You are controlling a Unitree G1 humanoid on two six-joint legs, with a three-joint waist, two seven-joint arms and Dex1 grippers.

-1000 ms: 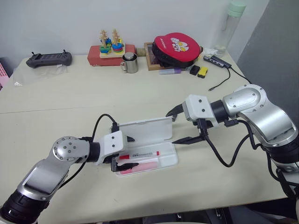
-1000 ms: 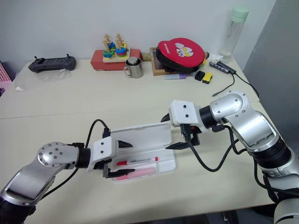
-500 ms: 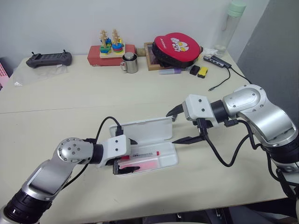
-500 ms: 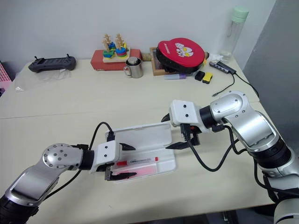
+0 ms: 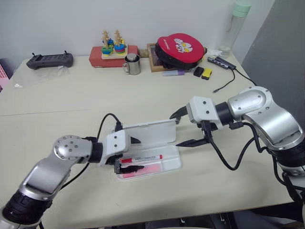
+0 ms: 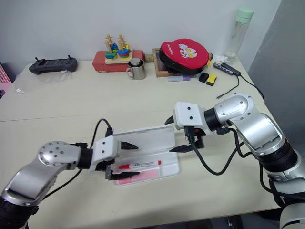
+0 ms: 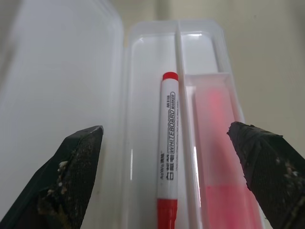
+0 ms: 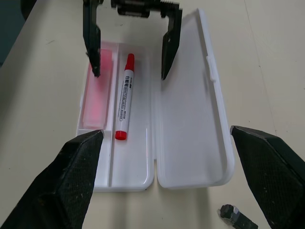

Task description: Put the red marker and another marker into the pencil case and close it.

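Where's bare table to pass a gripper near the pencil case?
Bare table lies between the pencil case and the near table edge, and in a wide band between it and the back-row mug. Crowded: the left gripper sits over the tray, the right gripper at the lid's end.

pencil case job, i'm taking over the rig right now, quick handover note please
Left pincer: open, empty, over the tray's left end.
Right pincer: open, empty, at the case's right end.
Pencil case: open on the table, lid laid flat.
Red marker: in the tray.
Flat pink insert: in the tray's neighbouring compartment.
Done: only the red marker is in.
Left: put the other marker in, swing the lid over and close it.
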